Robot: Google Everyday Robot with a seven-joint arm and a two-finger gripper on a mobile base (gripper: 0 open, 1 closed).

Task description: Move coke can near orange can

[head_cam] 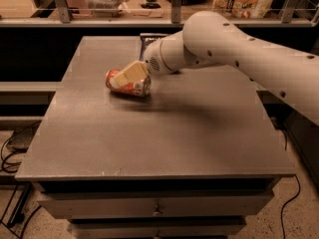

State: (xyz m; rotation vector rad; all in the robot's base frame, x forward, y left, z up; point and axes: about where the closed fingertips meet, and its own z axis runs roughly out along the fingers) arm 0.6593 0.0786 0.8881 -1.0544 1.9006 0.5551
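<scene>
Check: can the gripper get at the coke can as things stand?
Probably yes. The gripper is right at the coke can, which lies on its side on the table, and nothing stands between them.

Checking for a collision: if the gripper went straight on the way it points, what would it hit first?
The coke can, lying on its side on the table: the gripper points left and down, seemingly right against it, though depth is unclear.
</scene>
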